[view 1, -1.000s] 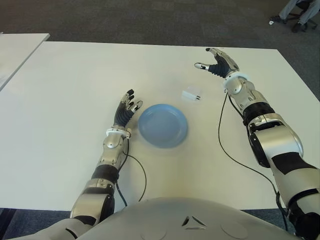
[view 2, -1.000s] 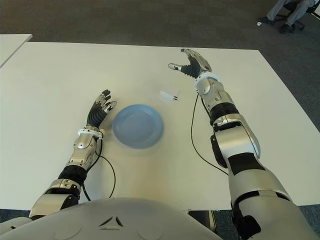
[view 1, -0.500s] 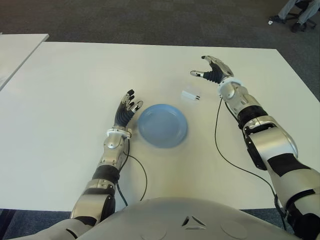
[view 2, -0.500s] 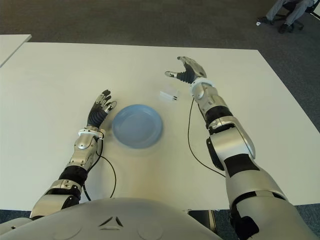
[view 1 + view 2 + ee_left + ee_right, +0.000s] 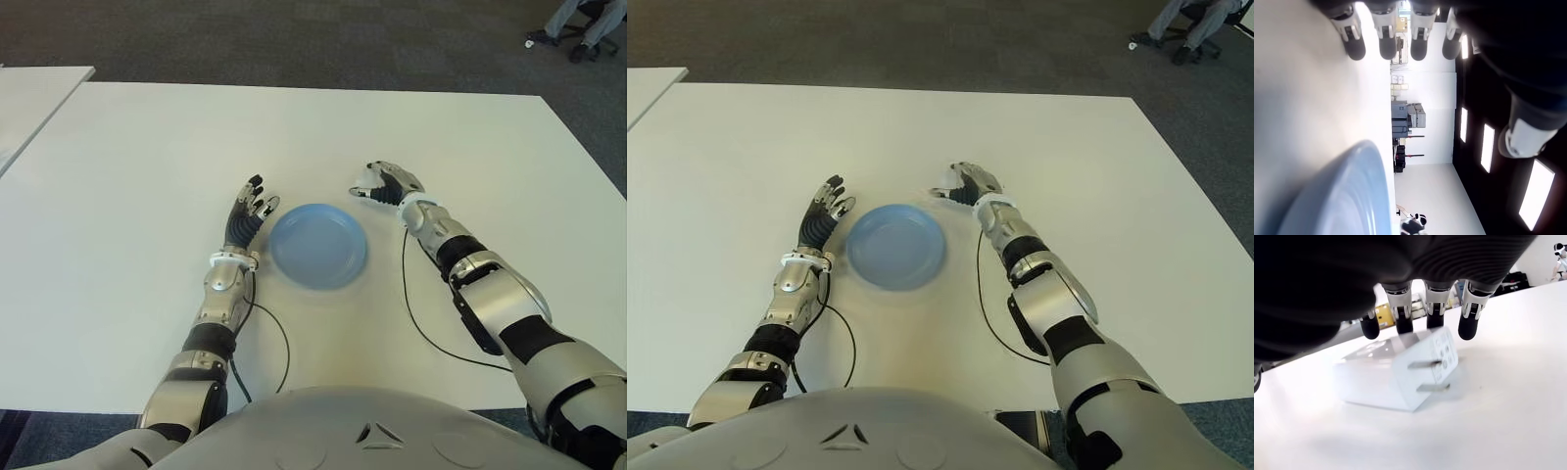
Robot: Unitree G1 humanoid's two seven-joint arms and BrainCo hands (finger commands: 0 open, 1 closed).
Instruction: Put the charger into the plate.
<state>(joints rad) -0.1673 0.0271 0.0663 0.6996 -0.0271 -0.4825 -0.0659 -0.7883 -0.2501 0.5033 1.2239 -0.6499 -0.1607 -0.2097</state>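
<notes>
The right hand [image 5: 384, 184] is over the white charger [image 5: 1400, 367], just beyond the right rim of the blue plate [image 5: 318, 245] on the white table [image 5: 127, 176]. In the eye views the hand covers the charger almost wholly; the right wrist view shows it plainly — a white block lying on its side on the table, its two metal prongs [image 5: 1427, 376] pointing out sideways. Four fingertips [image 5: 1402, 308] hang above its top edge, and one of them seems to touch the casing. The fingers are curved over the block but not closed round it, so the hand holds nothing (the thumb shows dark at the left of that view). The charger lies on the table, outside the plate.

The left hand [image 5: 247, 215] shows just beside the plate's left rim, fingers stretched out straight and empty. Its wrist view shows the extended fingertips [image 5: 1386, 41] above the white surface, with the plate's blue rim [image 5: 1359, 196] close by. The plate itself has nothing in it.

A black cable [image 5: 416, 313] runs along the table beside the right forearm — another curls near the left forearm.
</notes>
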